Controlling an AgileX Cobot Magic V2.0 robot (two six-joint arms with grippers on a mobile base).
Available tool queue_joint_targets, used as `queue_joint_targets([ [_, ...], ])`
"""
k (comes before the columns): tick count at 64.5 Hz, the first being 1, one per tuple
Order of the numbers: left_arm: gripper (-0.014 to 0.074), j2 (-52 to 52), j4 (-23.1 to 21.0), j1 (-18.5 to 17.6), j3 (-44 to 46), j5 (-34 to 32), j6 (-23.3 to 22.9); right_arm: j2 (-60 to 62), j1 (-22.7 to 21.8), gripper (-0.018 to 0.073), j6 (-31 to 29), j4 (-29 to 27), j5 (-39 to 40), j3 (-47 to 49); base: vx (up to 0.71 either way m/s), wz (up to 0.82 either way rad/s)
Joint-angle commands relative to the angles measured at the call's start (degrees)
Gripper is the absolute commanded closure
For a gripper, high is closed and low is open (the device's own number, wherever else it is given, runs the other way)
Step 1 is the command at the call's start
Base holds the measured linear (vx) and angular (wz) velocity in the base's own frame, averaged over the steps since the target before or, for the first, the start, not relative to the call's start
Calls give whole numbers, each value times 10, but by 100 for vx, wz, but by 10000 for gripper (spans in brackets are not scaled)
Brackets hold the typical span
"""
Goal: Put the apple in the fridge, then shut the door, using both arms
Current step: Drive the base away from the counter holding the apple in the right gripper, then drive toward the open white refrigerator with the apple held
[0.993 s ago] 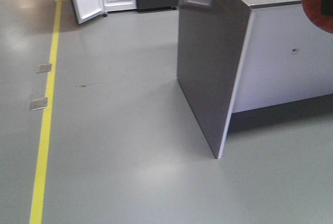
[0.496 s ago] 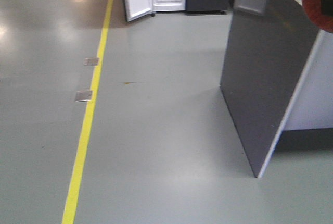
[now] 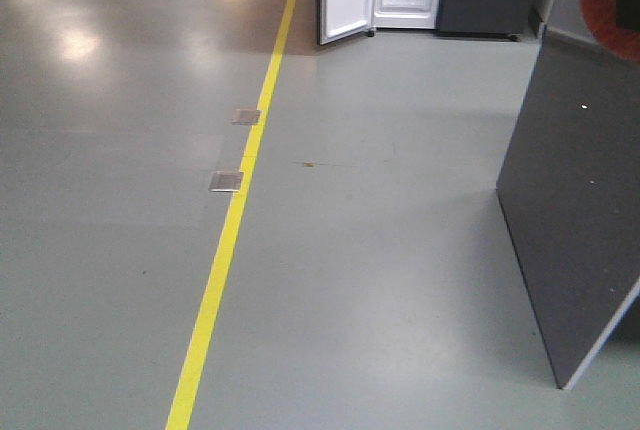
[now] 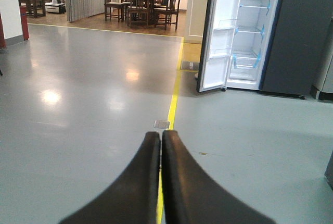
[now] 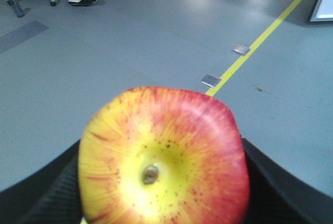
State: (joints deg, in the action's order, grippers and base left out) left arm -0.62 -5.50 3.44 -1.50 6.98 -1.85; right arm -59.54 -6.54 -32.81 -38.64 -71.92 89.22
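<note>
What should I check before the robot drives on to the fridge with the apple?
1. Grip on the apple by the right gripper: ok, a finger on each side.
2. The left gripper free for the door: ok, shut and empty.
3. That door open: ok, swung wide.
4. The floor toward the fridge: ok, bare; the counter stands off to the right.
5. Fridge within reach: not ok, far across the floor.
</note>
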Motion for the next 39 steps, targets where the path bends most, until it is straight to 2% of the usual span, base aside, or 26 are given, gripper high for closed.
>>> queue_joint_targets([
  [1,603,-8,-2,-8,-16,-39,-5,5,-1,566,-1,-26,36,18,12,22],
  [39,603,-8,-2,-8,-16,-39,-5,5,-1,566,-1,-26,36,18,14,13],
])
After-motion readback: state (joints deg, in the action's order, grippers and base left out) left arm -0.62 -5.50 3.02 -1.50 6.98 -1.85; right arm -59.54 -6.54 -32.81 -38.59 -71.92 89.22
